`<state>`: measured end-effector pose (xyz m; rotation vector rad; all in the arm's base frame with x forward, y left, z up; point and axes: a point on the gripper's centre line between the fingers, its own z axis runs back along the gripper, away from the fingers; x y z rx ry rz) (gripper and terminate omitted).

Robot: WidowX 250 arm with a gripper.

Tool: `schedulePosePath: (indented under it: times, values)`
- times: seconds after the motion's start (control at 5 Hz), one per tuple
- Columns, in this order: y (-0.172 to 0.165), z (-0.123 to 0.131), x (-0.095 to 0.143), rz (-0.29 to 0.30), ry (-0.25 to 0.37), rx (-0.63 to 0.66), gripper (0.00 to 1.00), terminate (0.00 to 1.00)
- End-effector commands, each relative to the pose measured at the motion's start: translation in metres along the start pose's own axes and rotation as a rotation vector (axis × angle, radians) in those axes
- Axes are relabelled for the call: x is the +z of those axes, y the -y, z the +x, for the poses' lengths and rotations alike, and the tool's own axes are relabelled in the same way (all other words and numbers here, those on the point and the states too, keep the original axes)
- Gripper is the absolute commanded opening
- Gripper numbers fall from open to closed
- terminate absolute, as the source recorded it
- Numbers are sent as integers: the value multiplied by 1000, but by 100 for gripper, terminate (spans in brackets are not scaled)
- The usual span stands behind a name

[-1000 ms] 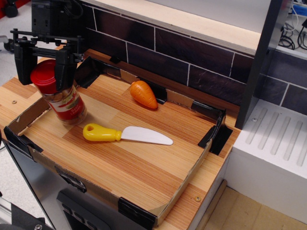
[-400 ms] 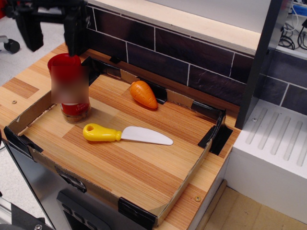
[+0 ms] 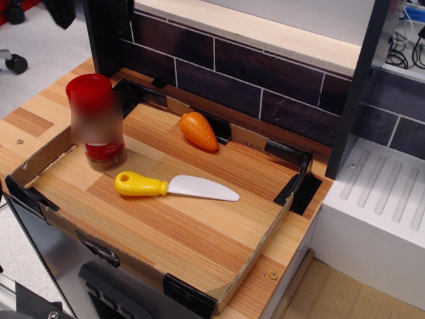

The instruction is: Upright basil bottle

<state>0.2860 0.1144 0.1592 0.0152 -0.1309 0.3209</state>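
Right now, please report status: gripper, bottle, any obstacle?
Gripper almost out of frame, state unreadable. Bottle upright, free, in tray's left corner. Knife and carrot lie apart from it.

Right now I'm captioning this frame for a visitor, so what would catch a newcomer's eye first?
The basil bottle stands upright, red cap on top, at the left end of the shallow wooden tray. A yellow-handled knife lies flat mid-tray just right of it, and an orange carrot rests near the back wall. Only a dark piece of the arm shows at the top left; the gripper is mostly out of view.
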Motion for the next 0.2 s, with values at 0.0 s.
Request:
schedulePosePath:
  times: [0.0]
  values:
    - [-3,7,26,7,78,-2,100,100]
